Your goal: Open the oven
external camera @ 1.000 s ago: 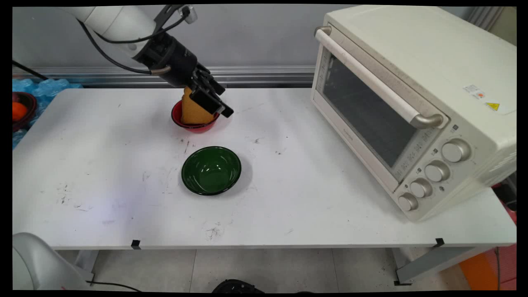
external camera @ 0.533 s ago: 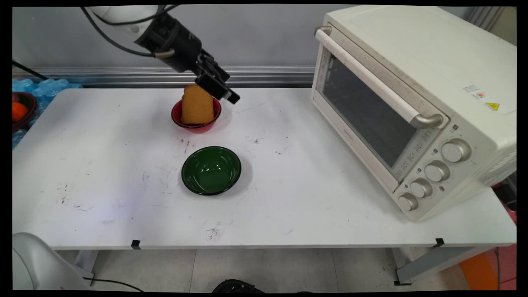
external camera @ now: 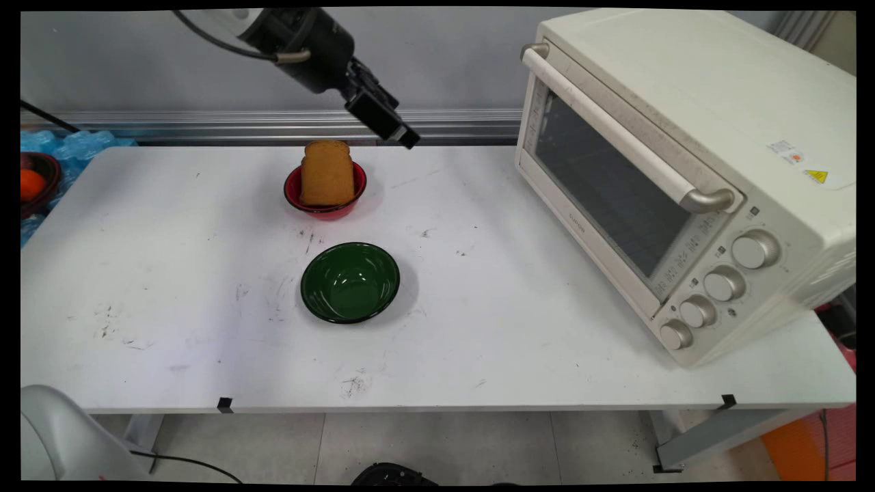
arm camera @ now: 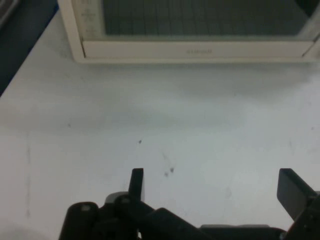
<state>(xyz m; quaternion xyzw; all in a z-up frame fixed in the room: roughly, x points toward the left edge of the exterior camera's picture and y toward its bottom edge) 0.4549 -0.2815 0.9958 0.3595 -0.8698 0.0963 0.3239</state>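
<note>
A brown slice of toast (external camera: 327, 172) stands upright in a small red bowl (external camera: 325, 199) at the back of the table. My gripper (external camera: 393, 130) hangs in the air above and to the right of it, open and holding nothing. In the hand view the two fingers (arm camera: 137, 182) stand wide apart over bare white table, and the gripper (arm camera: 215, 185) points toward the oven's (arm camera: 190, 25) glass door. A green bowl (external camera: 350, 281) sits empty in front of the red one.
A large cream toaster oven (external camera: 683, 164) with its door shut fills the right side of the table (external camera: 171, 307). A dark bowl with an orange thing (external camera: 33, 183) lies off the table's left edge.
My gripper rose and moved right, away from the red bowl. The toast stays upright in the bowl.
</note>
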